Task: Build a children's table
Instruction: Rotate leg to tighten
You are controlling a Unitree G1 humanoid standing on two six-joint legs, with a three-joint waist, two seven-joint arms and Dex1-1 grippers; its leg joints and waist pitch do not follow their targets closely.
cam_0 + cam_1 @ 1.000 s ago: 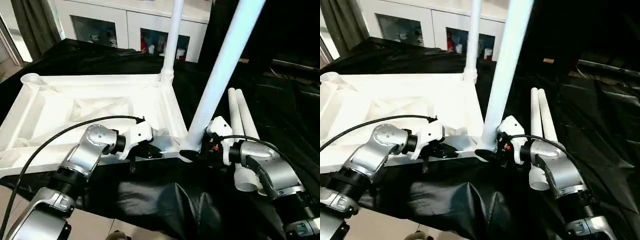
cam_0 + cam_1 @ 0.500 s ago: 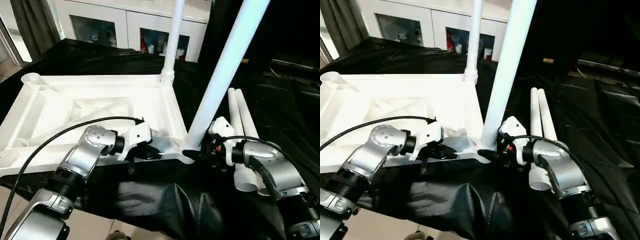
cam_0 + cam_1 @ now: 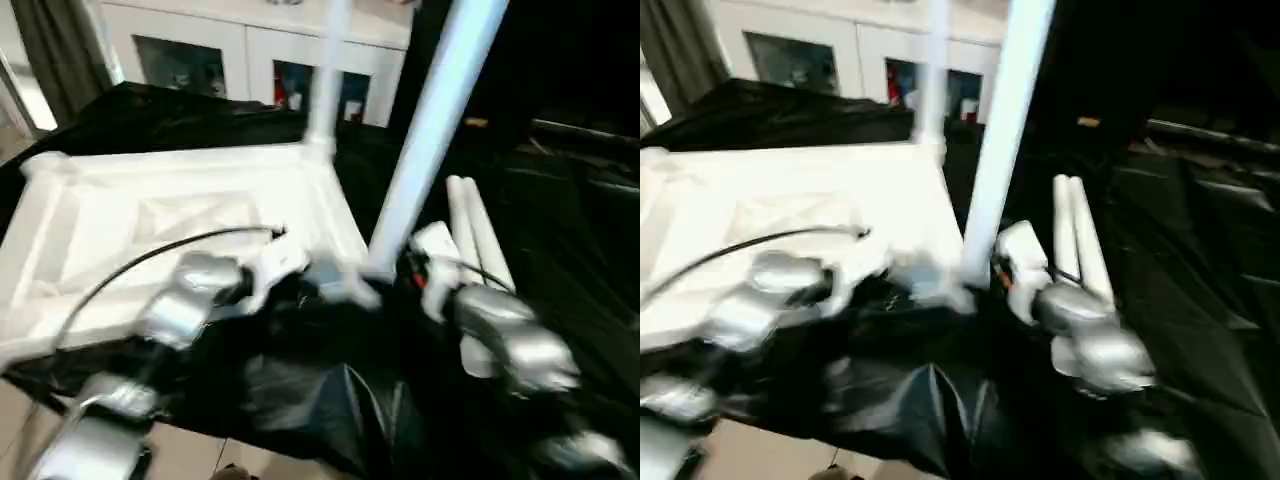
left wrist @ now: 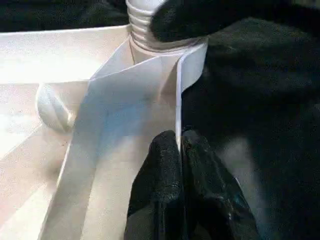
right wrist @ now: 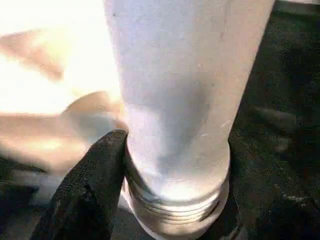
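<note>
1. The children's table, a white plastic rectangular top [image 3: 180, 215] with a ribbed underside, lies upside down on the black-draped work surface [image 3: 560, 250], its near edge toward the robot.
2. Two long white tapered tubular legs already stand in its right-hand corners: the near leg [image 3: 425, 150] rises from the near right corner socket, and the far leg [image 3: 325, 80] from the far right one.
3. Two spare white legs [image 3: 475, 225] lie side by side on the cloth just right of the top, so by my reading the build is about half done.
4. The right gripper [image 5: 165, 200] is clasped around the base of the near leg, just above its threaded collar [image 5: 175, 210]; one black finger [image 5: 92, 185] is on each side of the tube.
5. The left gripper [image 4: 179, 165] is clenched on the thin near rim of the top [image 4: 177, 100], a finger on each side, a little way from that same corner socket.
6. Risks from here, as I judge them:
   - if the leg is turned while tilted, its thread could cross and jam;
   - if the left pinch slips off the thin rim, the top could spin or skid on the cloth;
   - a swinging top could knock the spare legs away.
</note>
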